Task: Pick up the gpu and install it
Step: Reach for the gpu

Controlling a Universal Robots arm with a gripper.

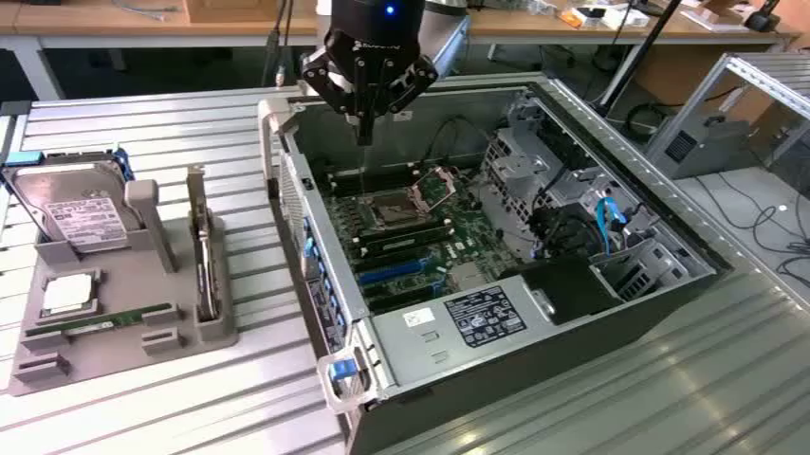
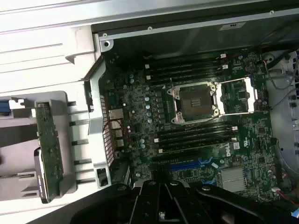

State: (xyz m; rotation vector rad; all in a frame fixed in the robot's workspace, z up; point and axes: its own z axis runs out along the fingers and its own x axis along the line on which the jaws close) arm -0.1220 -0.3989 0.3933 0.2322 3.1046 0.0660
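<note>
Black end effector [image 1: 364,131], pinched shut and empty, hangs over the open metal case [image 1: 408,356]; the thin green gpu [image 1: 199,242] stands upright beside it.

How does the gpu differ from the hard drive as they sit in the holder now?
The gpu is a thin card seen nearly edge-on; the hard drive is a thicker silver box showing its white label. The gpu's board is green; the hard drive is bare metal. The gpu stands nearer the computer case, the hard drive farther off. Both stand on edge in the grey holder.
</note>
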